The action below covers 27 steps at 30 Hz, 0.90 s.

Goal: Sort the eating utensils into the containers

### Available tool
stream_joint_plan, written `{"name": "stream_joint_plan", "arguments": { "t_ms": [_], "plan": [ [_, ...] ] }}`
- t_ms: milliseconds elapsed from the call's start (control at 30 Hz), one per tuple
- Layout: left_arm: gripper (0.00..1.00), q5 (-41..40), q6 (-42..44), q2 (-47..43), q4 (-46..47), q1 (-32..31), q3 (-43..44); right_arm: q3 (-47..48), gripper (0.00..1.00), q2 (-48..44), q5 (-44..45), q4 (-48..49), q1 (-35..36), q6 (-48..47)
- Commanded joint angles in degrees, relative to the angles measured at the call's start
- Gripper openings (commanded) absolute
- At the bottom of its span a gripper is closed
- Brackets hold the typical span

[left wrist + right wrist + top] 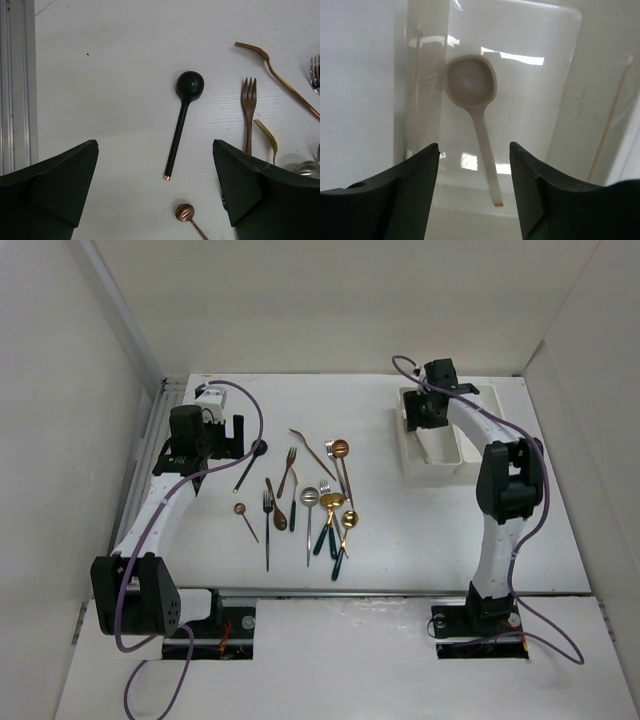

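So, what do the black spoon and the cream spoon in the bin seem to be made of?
The black spoon is probably coated metal: matte dark surface, with a bare copper tip at the handle's end. The cream spoon is matte too, maybe coated metal or plastic; its handle end shows a similar copper-like tip.

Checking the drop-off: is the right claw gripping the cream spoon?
No, the cream spoon lies loose in the white bin, its handle clear of both fingers of the open right claw.
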Motion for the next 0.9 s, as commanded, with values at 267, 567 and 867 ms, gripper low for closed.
{"name": "stream_joint_plan", "arguments": {
  "t_ms": [267,567,867],
  "plan": [
    [0.98,-0.4,-1.3,0.4,1.1,-0.2,-0.1,-6.8,0.68,-19.4,9.5,9.5,18.8,11.0],
    [0.99,-1.5,-2.8,0.9,1.1,-0.7,-1.2,8.5,0.4,3.8,0.2,3.4,24.8,13.4],
    [1.0,-1.5,-2.7,0.4,0.5,-1.3,-1.2,3.9,0.28,5.7,3.9,5.6,25.9,13.9]
  ]
}}
